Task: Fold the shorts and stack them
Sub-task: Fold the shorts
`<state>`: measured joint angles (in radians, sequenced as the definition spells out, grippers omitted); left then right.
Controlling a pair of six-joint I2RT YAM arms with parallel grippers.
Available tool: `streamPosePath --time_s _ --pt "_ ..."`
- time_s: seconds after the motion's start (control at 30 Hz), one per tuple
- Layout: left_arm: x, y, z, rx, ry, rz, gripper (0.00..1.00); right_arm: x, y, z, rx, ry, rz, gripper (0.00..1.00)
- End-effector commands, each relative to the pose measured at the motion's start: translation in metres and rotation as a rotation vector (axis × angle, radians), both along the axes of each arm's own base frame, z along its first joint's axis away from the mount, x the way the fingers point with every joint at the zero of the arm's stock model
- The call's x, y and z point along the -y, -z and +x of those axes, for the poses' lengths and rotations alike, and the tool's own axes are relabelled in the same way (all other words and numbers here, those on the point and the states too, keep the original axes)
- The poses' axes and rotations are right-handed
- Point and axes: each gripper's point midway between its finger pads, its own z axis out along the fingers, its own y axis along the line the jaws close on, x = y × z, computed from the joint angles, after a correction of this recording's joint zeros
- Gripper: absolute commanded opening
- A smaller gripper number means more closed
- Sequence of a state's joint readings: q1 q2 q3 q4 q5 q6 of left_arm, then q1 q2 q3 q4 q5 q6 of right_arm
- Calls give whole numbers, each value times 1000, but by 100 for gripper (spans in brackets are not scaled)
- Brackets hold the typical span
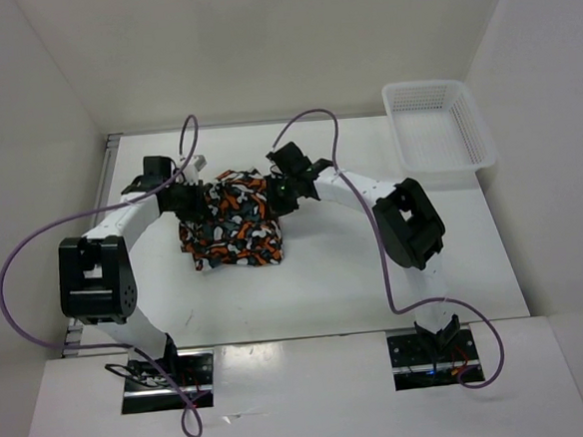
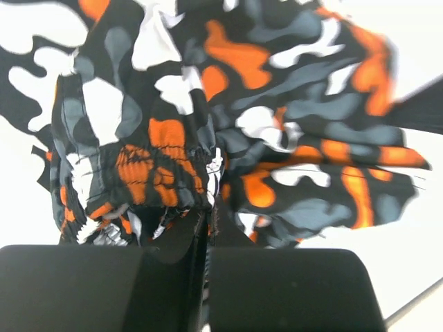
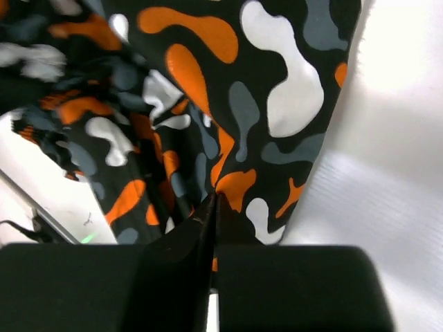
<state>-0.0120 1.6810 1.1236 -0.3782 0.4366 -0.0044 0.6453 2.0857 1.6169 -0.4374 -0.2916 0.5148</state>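
Presently: shorts [image 1: 234,227], one pair, bunched between the two grippers; left gripper [image 1: 195,198] pinched tight on the gathered waistband [image 2: 163,173]; right gripper [image 1: 278,192] pinched tight on the opposite fabric edge.

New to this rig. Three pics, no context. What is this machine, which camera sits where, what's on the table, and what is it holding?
It is a robot with a left arm and a right arm, bolted side by side at the near edge of a white table. The wide picture comes from a fixed camera above and behind them, so their bases sit at the bottom. The other two pictures come from wrist cameras. The black blocks at the bottom are the left claw in one and the right claw in the other. On the table lie bunched camouflage shorts and, far right, a white mesh basket. Both claws are shut on the shorts, one at each side, the left one near the gathered waistband.
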Motion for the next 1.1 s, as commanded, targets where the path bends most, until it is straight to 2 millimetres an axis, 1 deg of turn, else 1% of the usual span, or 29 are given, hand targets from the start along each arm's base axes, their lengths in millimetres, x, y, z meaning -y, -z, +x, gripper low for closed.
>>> streamPosePath --time_s 0.0,0.03,0.07,0.1,0.13,0.17,0.2,0.23,0.33,0.43,0.47,0.5,0.53,0.57,0.6,0.63,0.67,0.7,0.73,0.77,0.8,0.83,0.87,0.9,0.93,0.97,1.0,1.03,1.07 --pt "21 -47 -1 120 83 -103 0 15 -21 13 57 44 43 0" --pt "21 -54 -7 128 95 -145 0 23 -18 11 51 53 39 0" --pt "25 -57 -11 130 110 -165 0 29 -21 10 52 64 39 0" --pt "22 -53 -19 116 105 -181 0 36 -30 10 65 75 48 0" --pt "26 -57 -27 113 122 -205 0 46 -23 8 53 82 32 0" --pt "25 -58 -30 112 122 -217 0 49 -18 6 48 89 18 0" --pt "29 -57 -40 96 135 -240 0 53 -16 4 55 90 5 0" --pt "30 -54 -44 84 140 -251 0 54 -17 2 55 90 5 0" --pt "27 -54 -53 67 129 -269 0 59 -7 -4 31 89 -12 0" --pt "16 -54 -54 53 92 -270 0 59 -5 -5 26 96 -9 0" --pt "6 -51 -53 44 56 -253 0 59 -5 -5 26 96 -9 0" --pt "1 -48 -52 35 40 -247 0 58 -6 -4 33 96 -4 0" --pt "-2 -44 -51 26 29 -248 0 58 -6 -4 33 96 -4 1" --pt "-5 -39 -47 25 18 -232 0 51 -8 -7 36 77 11 5" --pt "-9 -26 -46 -13 0 -214 9 46 -12 -7 45 67 17 17" --pt "-11 -25 -38 -2 -6 -201 24 40 -10 -7 44 58 16 19" --pt "-12 -24 -33 3 -6 -200 33 31 -5 -12 38 37 12 20" --pt "-13 -16 -27 3 -6 -200 49 24 -7 -13 40 23 14 22" --pt "-15 -11 -27 -11 -13 -192 64 21 -5 -11 63 23 -7 27" --pt "-15 -14 -21 1 -12 -190 77 12 3 -19 55 4 -34 27" --pt "-17 -13 -17 0 -17 -183 82 6 -2 -16 74 6 -43 27" --pt "-18 -11 -20 -14 -25 -174 84 10 0 -15 95 22 -94 28" --pt "-22 -16 -15 2 -33 -172 84 10 4 -15 103 18 -124 28" --pt "-28 -22 -14 13 -48 -163 85 9 4 -18 106 19 -146 28" --pt "-27 -26 -17 13 -48 -163 85 18 7 -13 122 49 -189 28" --pt "-33 -30 -16 28 -63 -161 85 20 -2 -9 150 54 -197 28" --pt "-36 -44 -15 60 -66 -167 85 22 -13 -7 176 68 -193 28" --pt "-34 -49 -16 72 -57 -178 81 26 -11 -7 180 65 -215 28" --pt "-32 -50 -16 73 -48 -190 78 25 -22 -3 197 75 -211 28"
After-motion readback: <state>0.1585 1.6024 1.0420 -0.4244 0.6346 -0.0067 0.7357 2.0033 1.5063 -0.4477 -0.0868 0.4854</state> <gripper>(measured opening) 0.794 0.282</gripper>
